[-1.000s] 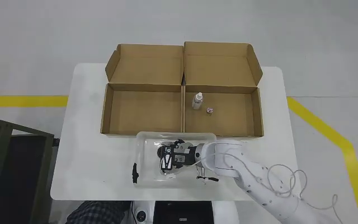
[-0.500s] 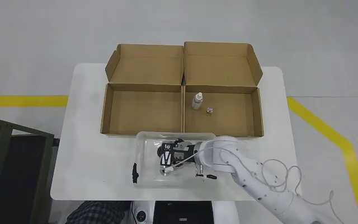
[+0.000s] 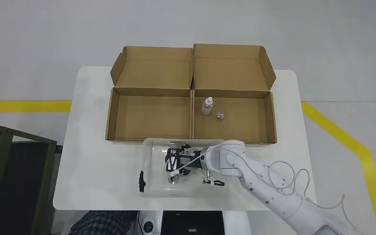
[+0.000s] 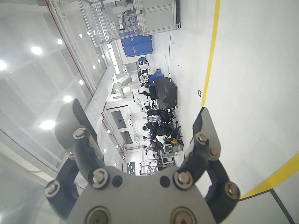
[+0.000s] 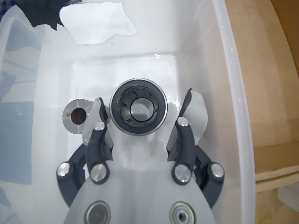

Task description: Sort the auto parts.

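The part at hand is a short metal cylinder bearing (image 5: 139, 109). It has a bright steel outer wall, a black ring on its face and a hollow bore, and it stands on end on the floor of the clear plastic bin (image 5: 224, 54). Just beside it in the bin lies a small silver disc (image 5: 75, 117) with a dark centre hole.

The right gripper (image 5: 144, 97) is down inside the bin with its jaws spread wide to either side of the bearing. One finger stands between the bearing and the disc, and the jaws are not closed on the bearing. A torn piece of black tape (image 5: 46, 10) sticks to the bin's end wall.

Beyond the bin's far wall, a white bottle (image 3: 207, 106) and a small round part (image 3: 221, 116) sit in the right cardboard box (image 3: 270, 120).

The left gripper (image 4: 139, 107) is off the table, its jaws wide and holding nothing.

Since a second ago, the right gripper has shifted slightly within the bin toward the boxes, and its forearm has swung in closer behind it. The boxed items have not moved.
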`<move>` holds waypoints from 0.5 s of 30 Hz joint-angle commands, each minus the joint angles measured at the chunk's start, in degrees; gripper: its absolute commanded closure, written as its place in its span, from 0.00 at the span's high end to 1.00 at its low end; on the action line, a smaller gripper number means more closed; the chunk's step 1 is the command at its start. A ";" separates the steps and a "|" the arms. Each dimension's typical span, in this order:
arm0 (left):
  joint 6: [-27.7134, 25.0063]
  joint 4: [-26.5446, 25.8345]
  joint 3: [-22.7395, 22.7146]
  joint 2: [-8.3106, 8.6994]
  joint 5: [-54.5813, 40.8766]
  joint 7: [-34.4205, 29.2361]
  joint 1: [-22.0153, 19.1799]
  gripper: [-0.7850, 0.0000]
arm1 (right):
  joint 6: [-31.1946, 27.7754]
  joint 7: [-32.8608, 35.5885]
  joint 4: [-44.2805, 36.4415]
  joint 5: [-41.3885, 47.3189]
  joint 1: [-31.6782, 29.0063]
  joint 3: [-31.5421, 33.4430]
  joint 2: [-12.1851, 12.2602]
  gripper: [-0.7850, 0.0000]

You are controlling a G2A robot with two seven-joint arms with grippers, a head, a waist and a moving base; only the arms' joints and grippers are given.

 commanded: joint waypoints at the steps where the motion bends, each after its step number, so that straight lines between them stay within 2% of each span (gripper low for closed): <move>1: 0.00 0.00 0.00 0.00 0.00 0.00 0.00 1.00 | -0.27 -0.35 0.78 0.33 0.38 -0.18 -0.20 0.73; 3: 0.00 0.00 0.00 0.00 0.00 0.00 0.00 1.00 | -0.52 -0.83 1.55 0.69 0.71 -0.39 -0.43 0.67; 4: 0.00 0.00 0.00 0.00 0.00 0.00 0.00 1.00 | -0.70 -1.07 1.96 0.94 0.89 -0.44 -0.53 0.51; 8: 0.00 0.00 0.00 0.00 0.00 0.00 0.00 1.00 | -1.60 -2.17 3.23 1.79 1.46 -0.63 -0.88 0.38; 11: 0.00 0.00 0.00 0.00 0.00 0.00 0.00 1.00 | -2.29 -2.95 4.03 2.32 1.78 -0.65 -1.08 0.19; 15: 0.00 0.00 0.00 0.00 0.00 0.00 0.00 1.00 | -3.10 -3.91 4.58 2.76 1.98 -0.45 -1.22 0.01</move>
